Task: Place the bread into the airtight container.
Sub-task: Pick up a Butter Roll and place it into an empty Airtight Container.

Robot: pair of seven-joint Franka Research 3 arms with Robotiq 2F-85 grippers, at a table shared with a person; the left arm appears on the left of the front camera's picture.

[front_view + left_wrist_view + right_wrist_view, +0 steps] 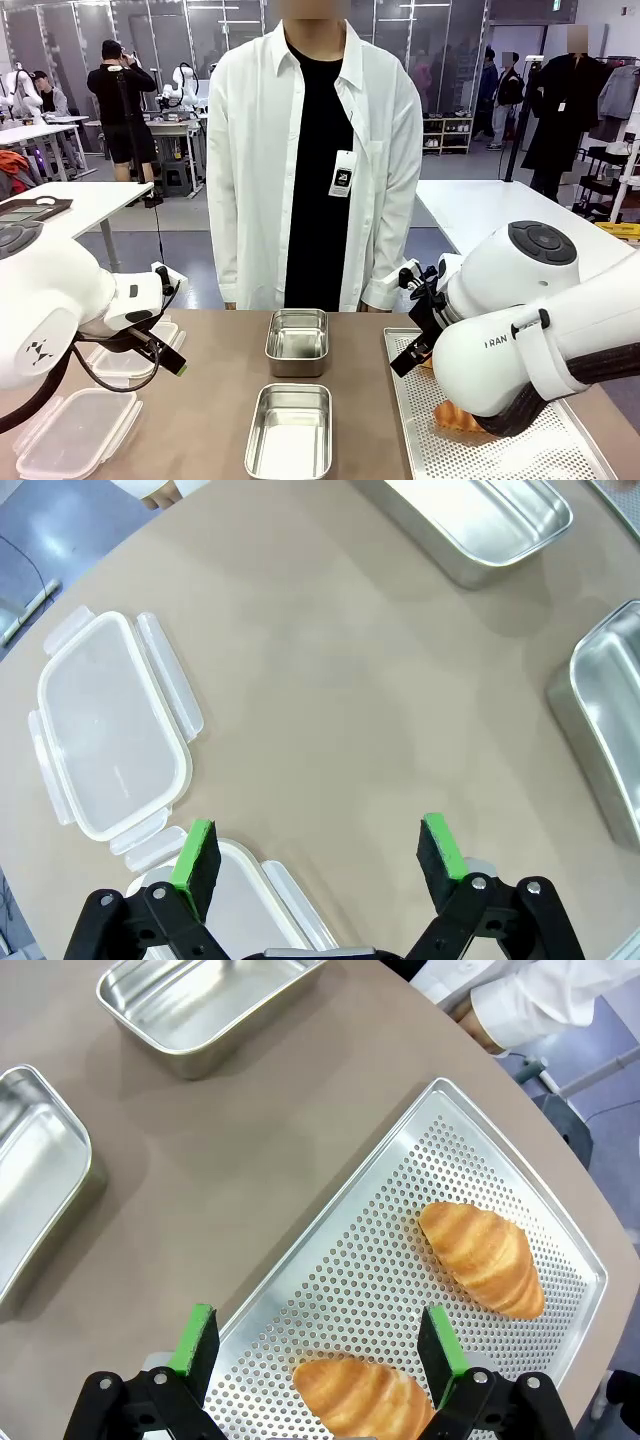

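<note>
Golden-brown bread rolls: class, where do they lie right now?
In the right wrist view, both golden-brown bread rolls lie on the perforated metal tray on the robot's right, the nearer one under the open right gripper.

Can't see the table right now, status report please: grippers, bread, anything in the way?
Left gripper open, over table by clear lids. Right gripper open, above near croissant on perforated tray. Second croissant beside it; steel containers empty. Nothing blocking.
</note>
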